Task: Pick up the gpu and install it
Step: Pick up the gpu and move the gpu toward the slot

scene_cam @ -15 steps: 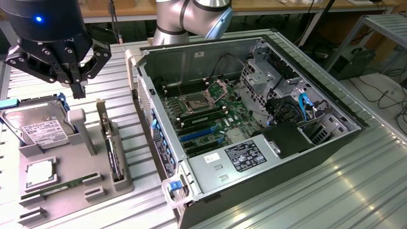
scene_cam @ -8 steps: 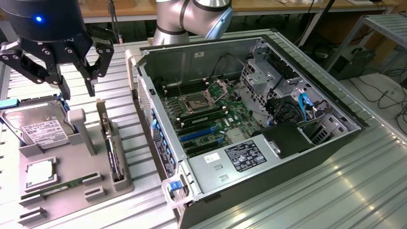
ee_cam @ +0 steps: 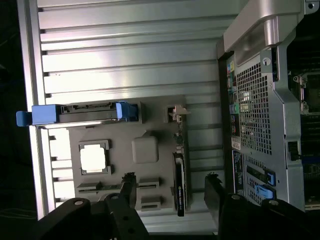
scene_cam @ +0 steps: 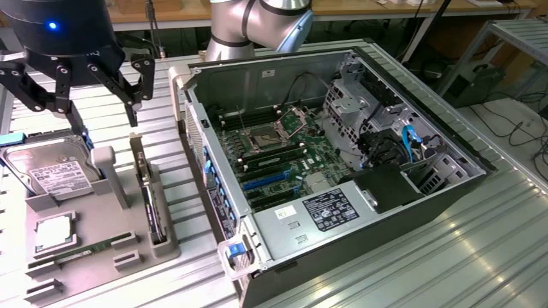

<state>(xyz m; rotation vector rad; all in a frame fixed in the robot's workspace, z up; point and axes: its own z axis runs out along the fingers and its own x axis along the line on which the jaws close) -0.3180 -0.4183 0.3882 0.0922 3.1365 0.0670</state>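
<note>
The gpu [scene_cam: 154, 206] stands on its long edge in a slot at the side of the grey holder [scene_cam: 102, 224] nearest the computer case, its pale bracket end pointing away from the table's front. In the wrist view the gpu [ee_cam: 179, 186] appears edge-on as a dark strip. My gripper [scene_cam: 102, 119] hangs above the far end of the holder, open and holding nothing. From the wrist camera the gripper [ee_cam: 170, 192] straddles the card from above, with one dark finger [ee_cam: 127, 189] on each side and clear air between.
The open computer case [scene_cam: 342, 128] lies at the exterior view's right of the holder, showing its motherboard and blue slots [scene_cam: 265, 179]. The holder also carries a hard drive [scene_cam: 47, 167], a processor [scene_cam: 53, 232] and a memory stick [scene_cam: 81, 250]. The table is ribbed metal [scene_cam: 445, 256].
</note>
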